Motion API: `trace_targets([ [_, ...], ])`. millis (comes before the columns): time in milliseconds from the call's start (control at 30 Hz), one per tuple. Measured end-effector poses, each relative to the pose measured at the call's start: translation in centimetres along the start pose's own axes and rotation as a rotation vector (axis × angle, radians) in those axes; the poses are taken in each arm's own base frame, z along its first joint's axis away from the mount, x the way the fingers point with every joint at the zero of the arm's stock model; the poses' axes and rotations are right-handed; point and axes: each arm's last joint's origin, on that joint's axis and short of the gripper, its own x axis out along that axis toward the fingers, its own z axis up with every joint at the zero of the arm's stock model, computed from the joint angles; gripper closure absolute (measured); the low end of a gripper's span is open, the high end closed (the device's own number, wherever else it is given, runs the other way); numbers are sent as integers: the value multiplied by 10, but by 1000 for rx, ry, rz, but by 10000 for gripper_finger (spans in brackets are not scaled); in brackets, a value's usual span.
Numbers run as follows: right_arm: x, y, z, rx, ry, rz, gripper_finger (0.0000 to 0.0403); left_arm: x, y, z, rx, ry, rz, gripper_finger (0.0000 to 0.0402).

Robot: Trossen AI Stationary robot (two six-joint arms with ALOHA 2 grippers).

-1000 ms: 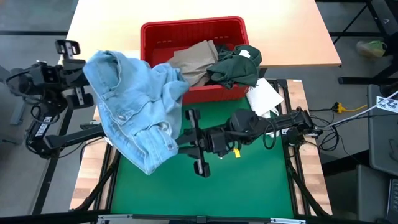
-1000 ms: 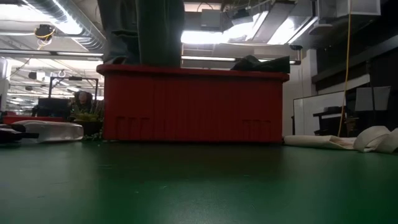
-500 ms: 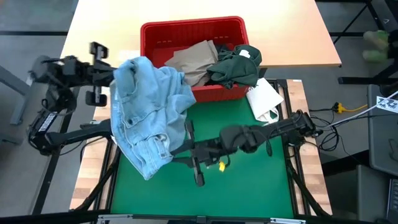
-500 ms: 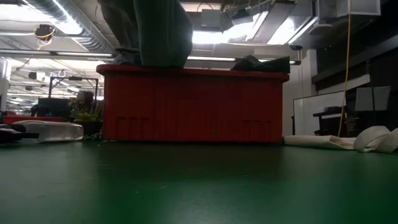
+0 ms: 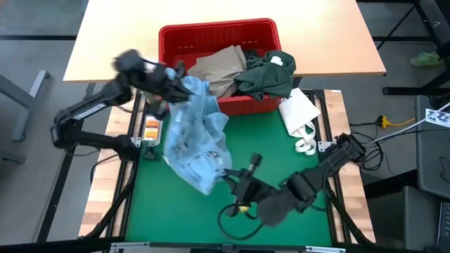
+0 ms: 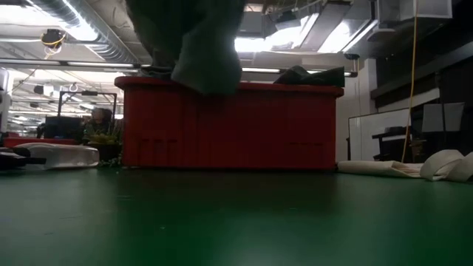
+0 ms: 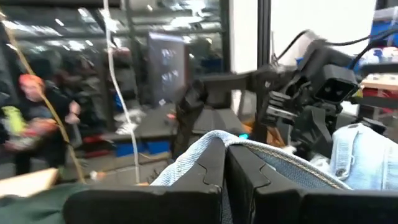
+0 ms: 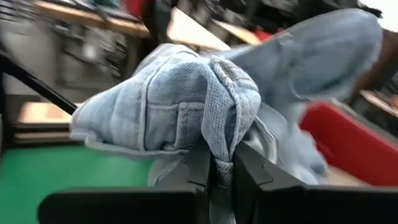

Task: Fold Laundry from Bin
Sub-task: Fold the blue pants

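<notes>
A light blue denim garment (image 5: 197, 140) hangs between my two grippers over the green mat (image 5: 281, 147), in front of the red bin (image 5: 214, 28). My left gripper (image 5: 181, 86) is shut on its upper end by the bin's front left corner. My right gripper (image 5: 232, 176) is shut on its lower end near the mat's middle. In the low view the garment (image 6: 207, 63) hangs in front of the bin, clear of the mat. Tan trousers (image 5: 221, 67) and a dark green garment (image 5: 266, 77) lie in the bin, the green one heaped at its right side. My left gripper pinches a seamed edge of the denim (image 7: 267, 158) between its two fingers, which point level and come from the table's left. The cloth drapes over the fingers and hangs below them. My right gripper pinches a bunched fold of the denim (image 8: 219, 146), several layers thick, between its fingers. The fingers come roughly level from the near right. The bundle rises above the fingers, clear of the mat.
A white bag with handles (image 5: 299, 112) lies at the mat's far right edge. A small orange and white thing (image 5: 151, 130) sits on the left frame rail. In the left wrist view a person (image 7: 37, 118) shows in the room beyond.
My left gripper has swung from the table's left toward the bin's front and sunk a little, carrying the garment's upper end. My right gripper has drawn toward the near edge and turned. The garment, spread wide before, now hangs narrower and lower between them.
</notes>
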Motion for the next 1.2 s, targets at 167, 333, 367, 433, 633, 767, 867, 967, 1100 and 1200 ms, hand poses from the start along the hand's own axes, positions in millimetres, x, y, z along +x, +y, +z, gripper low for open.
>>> trace_targets([
  [167, -8, -2, -36, 47, 135, -83, 371, 59, 16, -42, -7, 39, -55, 401],
  [333, -6, -9, -67, 58, 324, -86, 371, 111, 26, -89, 2, 48, -96, 401],
  [367, -6, -10, -73, 52, 372, -78, 371, 120, 27, -98, 0, 50, -101, 401],
  [433, -5, -13, -84, 39, 471, -71, 371, 136, 29, -118, -6, 57, -116, 401],
  [633, -1, -20, -117, 20, 814, -27, 371, 168, 28, -169, -35, 92, -158, 401],
  [767, 3, -18, -136, 21, 982, 20, 369, 180, 25, -194, -5, 133, -170, 401],
  [867, 3, -17, -146, 21, 1058, 44, 363, 187, 21, -207, 30, 161, -151, 401],
  [967, 3, -15, -150, 25, 1073, 56, 353, 191, 16, -210, 76, 177, -115, 401],
  [1100, 4, -15, -150, 33, 1074, 59, 347, 195, 9, -208, 134, 188, -33, 401],
  [1200, 7, -15, -150, 53, 1067, 66, 346, 197, 7, -204, 165, 167, 10, 398],
])
